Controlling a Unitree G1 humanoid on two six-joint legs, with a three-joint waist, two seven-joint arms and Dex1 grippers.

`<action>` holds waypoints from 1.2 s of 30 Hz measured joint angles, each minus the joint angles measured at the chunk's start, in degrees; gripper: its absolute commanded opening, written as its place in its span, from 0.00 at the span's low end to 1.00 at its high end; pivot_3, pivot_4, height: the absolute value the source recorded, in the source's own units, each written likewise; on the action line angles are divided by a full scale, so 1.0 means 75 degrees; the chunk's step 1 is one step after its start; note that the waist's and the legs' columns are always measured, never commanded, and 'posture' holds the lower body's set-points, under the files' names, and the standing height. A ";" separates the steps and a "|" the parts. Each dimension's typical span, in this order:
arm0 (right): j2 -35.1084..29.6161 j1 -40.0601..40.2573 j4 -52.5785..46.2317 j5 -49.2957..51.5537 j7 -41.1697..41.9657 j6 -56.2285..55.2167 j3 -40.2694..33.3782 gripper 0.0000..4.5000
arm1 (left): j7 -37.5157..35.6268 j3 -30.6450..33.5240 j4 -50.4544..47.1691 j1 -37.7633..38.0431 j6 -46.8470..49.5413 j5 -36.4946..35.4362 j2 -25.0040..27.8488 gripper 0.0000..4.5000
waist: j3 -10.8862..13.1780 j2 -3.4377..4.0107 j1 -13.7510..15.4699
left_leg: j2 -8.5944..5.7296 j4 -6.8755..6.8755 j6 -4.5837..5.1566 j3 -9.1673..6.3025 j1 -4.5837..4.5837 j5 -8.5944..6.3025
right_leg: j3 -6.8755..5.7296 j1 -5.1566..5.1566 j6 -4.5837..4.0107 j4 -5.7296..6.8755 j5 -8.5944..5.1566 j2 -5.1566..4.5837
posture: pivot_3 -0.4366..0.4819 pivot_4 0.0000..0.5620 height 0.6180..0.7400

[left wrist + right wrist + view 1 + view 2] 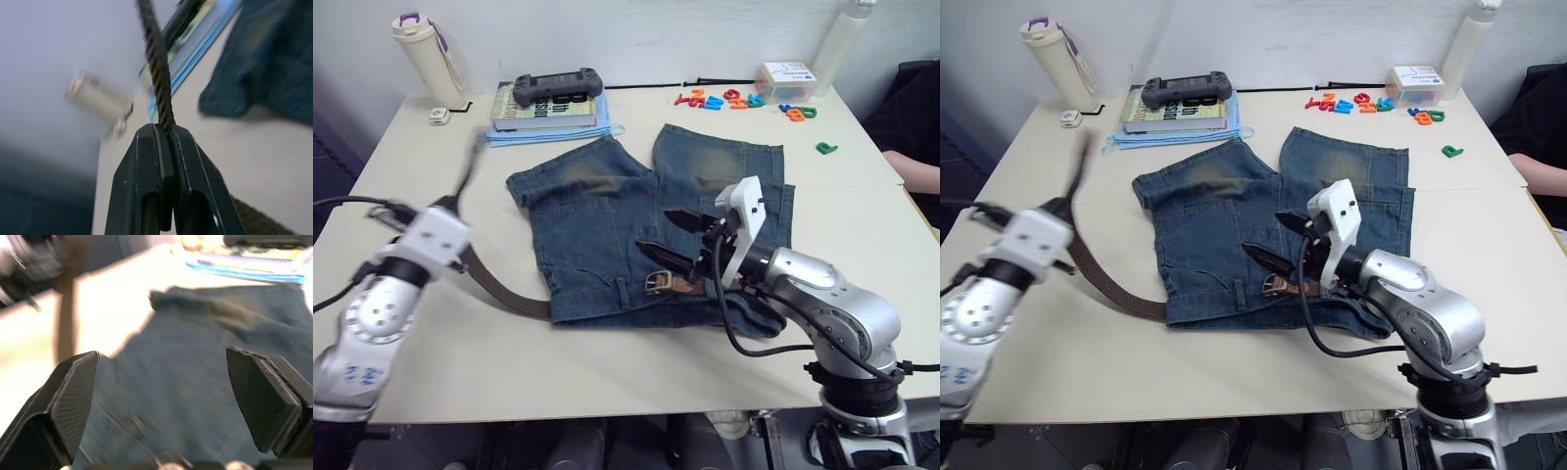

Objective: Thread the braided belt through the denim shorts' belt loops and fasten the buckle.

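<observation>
The braided belt (504, 294) runs from the waistband of the denim shorts (607, 235) out over the bare bench (607, 372) toward its left edge, then rises off the surface into the left claw (164, 129). That claw is clenched on the strap, its two black fingers (146, 166) pressed together around the dark weave; beyond the grip the belt's free end sticks up and blurs. The buckle (657, 282), silver with a tan leather piece beside it, lies on the waistband near the bench's front edge. The right claw (677, 240) hovers well above the shorts beside the buckle, fingers spread wide and grasping nothing. The shorts lie flat mid-bench, legs pointing to the far edge, with faded tan patches. Whether the strap passes under any belt loops (622, 291) cannot be made out.
</observation>
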 measured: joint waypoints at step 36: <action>0.2161 0.0311 0.1794 0.7094 -0.6748 -0.0583 -0.0603 0.71 | -0.0852 -0.1651 0.0253 -0.0765 -0.1985 0.3803 -0.2313 0.00 | 0.0000 0.0000 -0.0353 | -0.0012 0.0036 0.0000 0.0072 -0.0009 0.0026 | -0.0016 -0.0082 -0.0005 0.0130 0.0003 -0.0002 | 0.48 0.27 0.73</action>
